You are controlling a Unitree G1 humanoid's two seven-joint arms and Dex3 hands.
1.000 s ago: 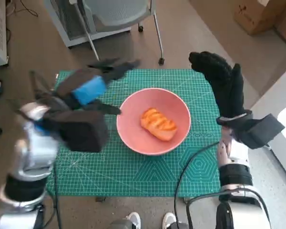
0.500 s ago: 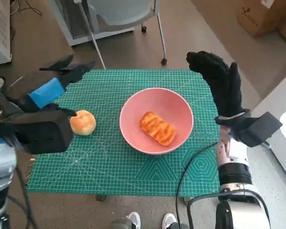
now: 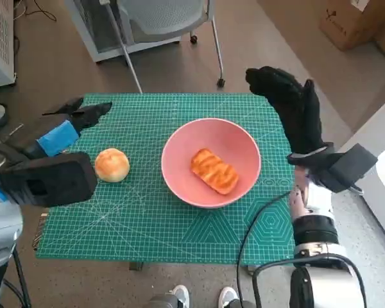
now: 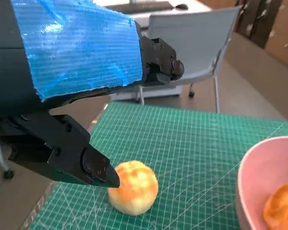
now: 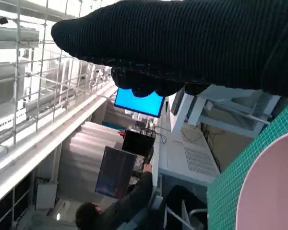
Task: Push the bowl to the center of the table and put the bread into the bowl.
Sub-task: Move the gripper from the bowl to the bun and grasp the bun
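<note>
A pink bowl (image 3: 241, 145) stands near the middle of the green cutting mat (image 3: 147, 224), and an oblong golden bread (image 3: 213, 171) lies inside it. A round bun (image 3: 111, 165) rests on the mat left of the bowl; the left wrist view shows the bun (image 4: 133, 187) and the bowl's rim (image 4: 247, 177). My left hand (image 3: 61, 131) hovers over the mat's left edge beside the bun, fingers apart, holding nothing. My right hand (image 3: 289, 106) is raised above the mat's far right corner, fingers spread and empty. In the right wrist view, the glove (image 5: 192, 43) fills the frame's upper edge.
A grey chair (image 3: 160, 19) stands beyond the table's far edge. A cardboard box (image 3: 356, 19) sits on the floor at the far right. White furniture (image 3: 382, 160) flanks the table's right side. A person (image 5: 120, 206) sits at a desk in the right wrist view.
My left hand has drawn back to the left, from beside the bowl to the mat's left edge, uncovering the round bun. The right hand shifted slightly. Bowl and oblong bread stay put.
</note>
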